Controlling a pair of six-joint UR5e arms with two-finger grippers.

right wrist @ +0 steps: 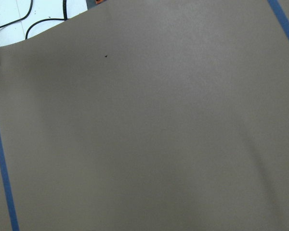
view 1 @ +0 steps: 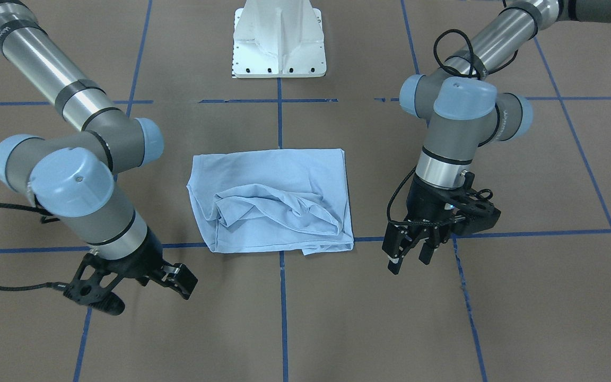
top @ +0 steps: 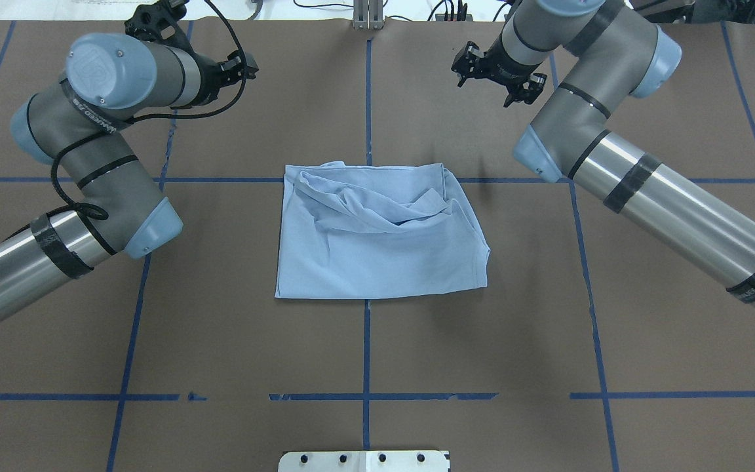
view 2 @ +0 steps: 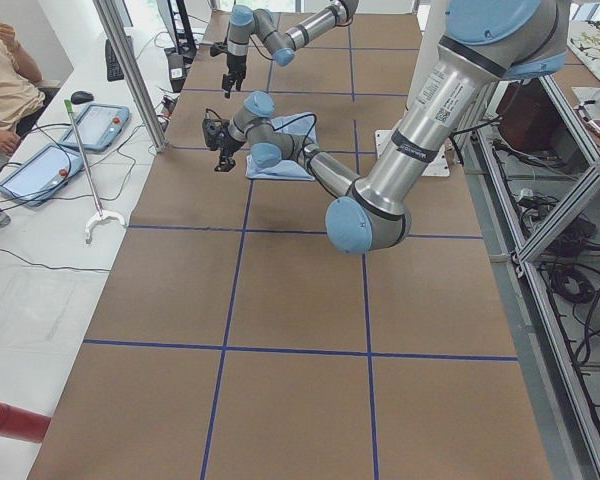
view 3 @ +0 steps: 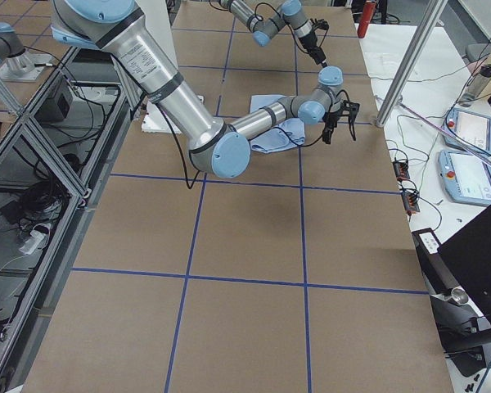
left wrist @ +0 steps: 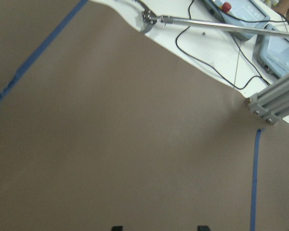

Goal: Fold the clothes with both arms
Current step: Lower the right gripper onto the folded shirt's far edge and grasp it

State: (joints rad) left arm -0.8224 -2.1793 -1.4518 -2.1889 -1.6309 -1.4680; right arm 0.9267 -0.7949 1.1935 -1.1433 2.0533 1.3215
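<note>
T-shirt (view 1: 271, 199) lies folded into a near-square bundle at the middle of the brown surface (view 1: 305, 329), slightly wider across the frame than deep. In the front-facing view its upper part is smooth. A rumpled band of loose folds runs along its lower edge, which is the side both pincers are on. The left pincer (view 1: 410, 259) hangs just off the bundle's lower right corner, fingers apart and pointing down, holding nothing. The right pincer (view 1: 178, 281) sits off the lower left corner at about the same distance, tilted, and its fingers look apart and empty too. Neither arm is clearly nearer, so each would likely take the corner on its own side.
</note>
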